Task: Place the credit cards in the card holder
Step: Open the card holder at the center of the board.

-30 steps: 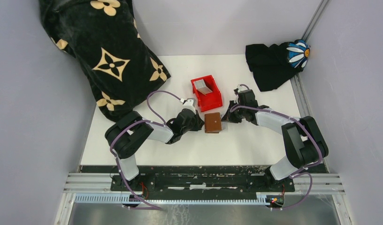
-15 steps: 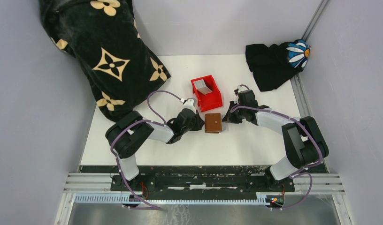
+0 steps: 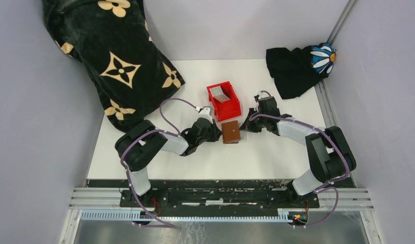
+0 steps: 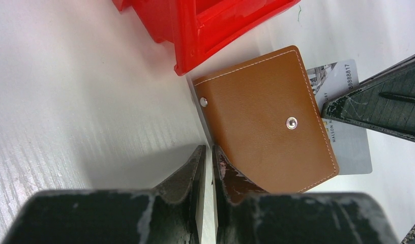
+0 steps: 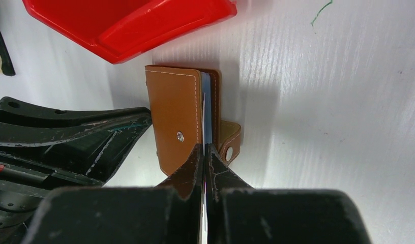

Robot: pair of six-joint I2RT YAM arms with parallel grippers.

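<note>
Poking from card holder (image 4: 266, 117), credit card (image 4: 353, 152); overhead view hides it.

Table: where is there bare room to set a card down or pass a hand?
Free: the near strip between wallet and arm bases; the back strip between bin and wall; the patch between bin and daisy cloth. Crowded: around the wallet, hemmed by bin, left gripper and right gripper.
</note>
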